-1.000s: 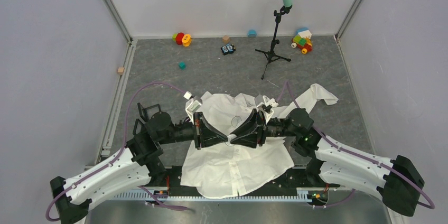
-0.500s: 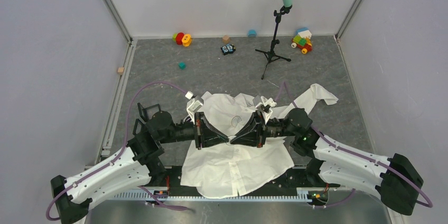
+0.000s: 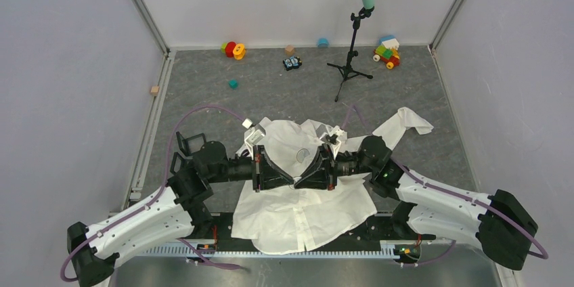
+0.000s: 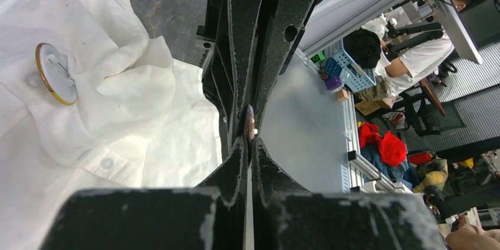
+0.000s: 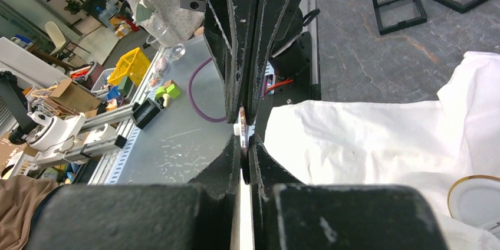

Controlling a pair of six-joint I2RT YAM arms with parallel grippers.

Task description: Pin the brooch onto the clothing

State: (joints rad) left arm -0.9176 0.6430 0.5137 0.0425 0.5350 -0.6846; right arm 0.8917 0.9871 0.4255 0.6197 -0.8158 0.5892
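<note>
The white shirt (image 3: 298, 216) lies spread on the grey table (image 3: 271, 91) just past the arm bases. Over its middle the left claw (image 4: 247, 144) and the right claw (image 5: 243, 144) meet tip to tip. Each is pressed together, pinching the same small round piece (image 4: 249, 125). Just beyond them a gold-rimmed disc (image 4: 56, 73) rests on the chest fabric. Which of the two is the brooch I cannot tell. At the far wall sit coloured toys (image 3: 233, 49) and a black stand (image 3: 352, 53).

Shirt (image 3: 298, 212) — thin matt cloth, creased; left gripper (image 4: 248, 140) matt black plastic (edges scuffed pale); floor (image 3: 271, 94) mottled, stone-look.
</note>
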